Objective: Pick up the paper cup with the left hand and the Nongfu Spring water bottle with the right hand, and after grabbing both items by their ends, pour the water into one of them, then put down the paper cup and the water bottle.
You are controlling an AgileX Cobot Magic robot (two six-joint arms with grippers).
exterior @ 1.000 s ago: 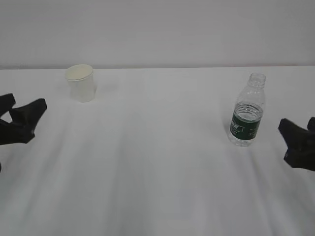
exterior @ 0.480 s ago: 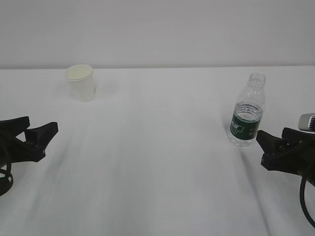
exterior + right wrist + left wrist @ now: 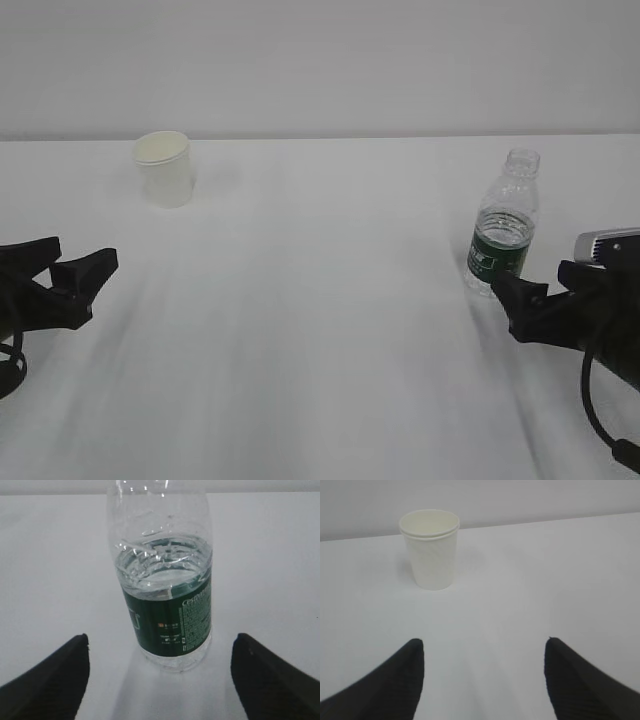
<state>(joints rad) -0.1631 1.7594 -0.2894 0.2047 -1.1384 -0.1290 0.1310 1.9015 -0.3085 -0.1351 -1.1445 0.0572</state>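
A: We see the Nongfu Spring water bottle [image 3: 162, 580] standing upright straight ahead of the right gripper [image 3: 160, 680], between the lines of its two fingertips and not touching either. The water [image 3: 162, 570] reaches just above the dark green label [image 3: 172, 617], and the neck carries no cap.

B: Agreed. Our right gripper is spread wide and empty; in the exterior view its near fingertip [image 3: 520, 300] sits just beside the bottle's base.

A: And the paper cup [image 3: 430, 547]?

B: It stands upright, ahead of the left gripper [image 3: 482, 680] and a little to its left, well apart. That gripper is spread too, holding nothing.

A: Both things rest on the white worktop [image 3: 320, 300], far from each other.
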